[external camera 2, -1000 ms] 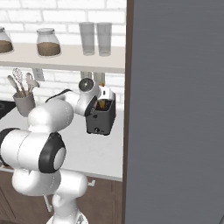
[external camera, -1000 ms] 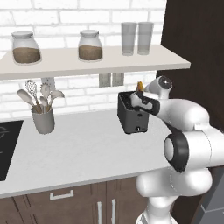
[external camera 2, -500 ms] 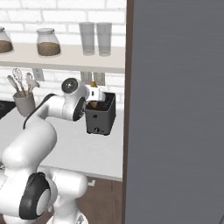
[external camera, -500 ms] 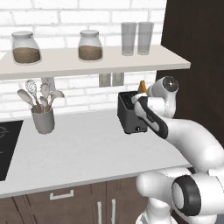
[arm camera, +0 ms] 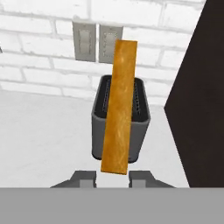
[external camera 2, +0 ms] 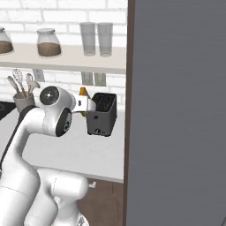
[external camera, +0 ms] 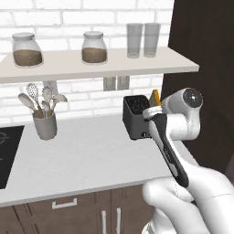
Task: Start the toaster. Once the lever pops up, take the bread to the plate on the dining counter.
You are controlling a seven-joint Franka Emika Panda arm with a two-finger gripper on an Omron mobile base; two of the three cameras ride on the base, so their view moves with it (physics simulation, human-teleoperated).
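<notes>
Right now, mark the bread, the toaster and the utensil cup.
bread (arm camera: 119, 107): hand view, middle of its golden crust edge.
toaster (external camera 2: 102, 122): right base view, its dark front face.
utensil cup (external camera: 45, 126): left base view, its grey side wall.

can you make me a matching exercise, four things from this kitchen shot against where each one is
Things:
1. bread
2. toaster
3. jars
4. utensil cup

Places:
A. on the shelf, left of the two glasses
B. on the worktop, under the left end of the shelf
C. between the fingers, out of the slots, on edge
D. on the worktop below the wall outlets, beside the dark panel

Pairs: 1-C, 2-D, 3-A, 4-B
</notes>
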